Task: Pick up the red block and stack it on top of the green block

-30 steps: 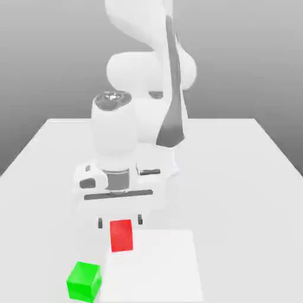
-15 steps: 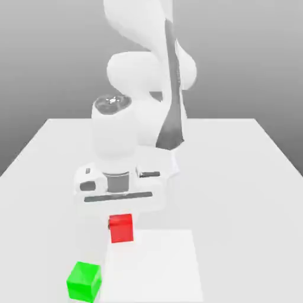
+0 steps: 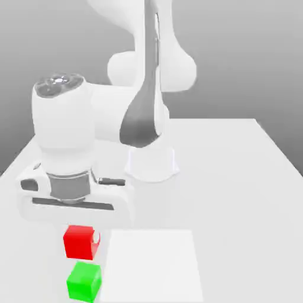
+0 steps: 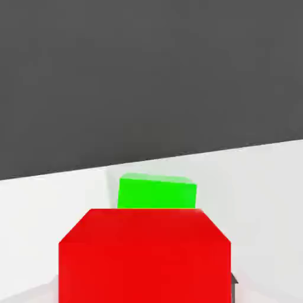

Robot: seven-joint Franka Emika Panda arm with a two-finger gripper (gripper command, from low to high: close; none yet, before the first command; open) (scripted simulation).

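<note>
While the tool (image 3: pixel 81 237) is clamped on the red block (image 3: pixel 79 242), that block hangs clear of the white desk (image 3: pixel 237 177), just above and slightly behind the green block (image 3: pixel 83 281), near the exterior view's left front edge.

A white table (image 3: pixel 237 171) spans the scene, its far edge meeting a plain grey backdrop (image 3: pixel 248 53) that lightens toward the top. Near the front edge a brighter white square patch (image 3: pixel 157 266) lies flat on the tabletop.
</note>
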